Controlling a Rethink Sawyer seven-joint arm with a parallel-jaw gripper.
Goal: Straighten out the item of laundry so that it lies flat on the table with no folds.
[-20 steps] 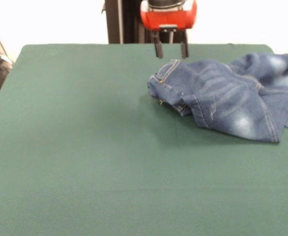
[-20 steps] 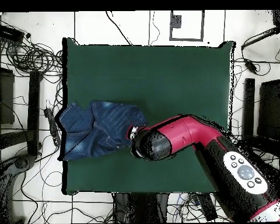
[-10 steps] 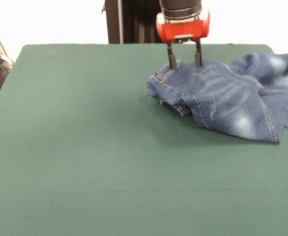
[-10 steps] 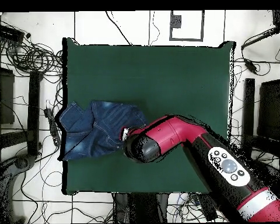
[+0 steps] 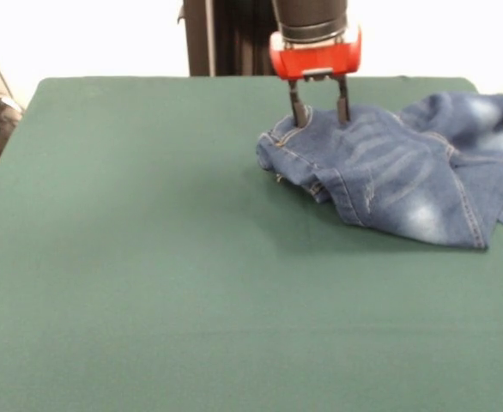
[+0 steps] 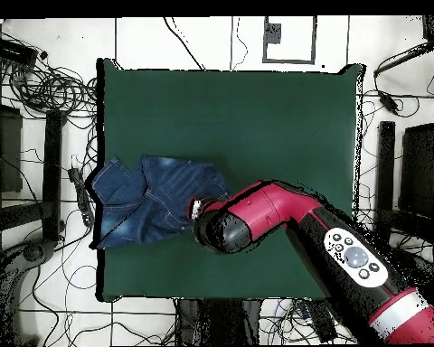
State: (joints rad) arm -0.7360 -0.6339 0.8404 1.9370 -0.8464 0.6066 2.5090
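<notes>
The jeans point(image 5: 402, 167) lie crumpled and folded over at about three o'clock in the front view, spilling past the edge of the green table point(image 5: 148, 257). The gripper point(image 5: 320, 112), at the heap's eleven o'clock, stands spread apart, both fingers pressed into the waistband area.

Floor point(image 6: 202, 32) is pale, looks like big light tiles with dark seam lines, and it's a proper cable jungle: black cables point(image 6: 35, 77) coiled and trailing along the left side in the overhead view, more running along the near edge and up the right. A dark square panel point(image 6: 288, 41) sits on the floor at the far side. Long black bars point(image 6: 51, 172) lie at the left and right. Front view shows a plain bright white wall point(image 5: 88, 39) behind, evenly lit.
</notes>
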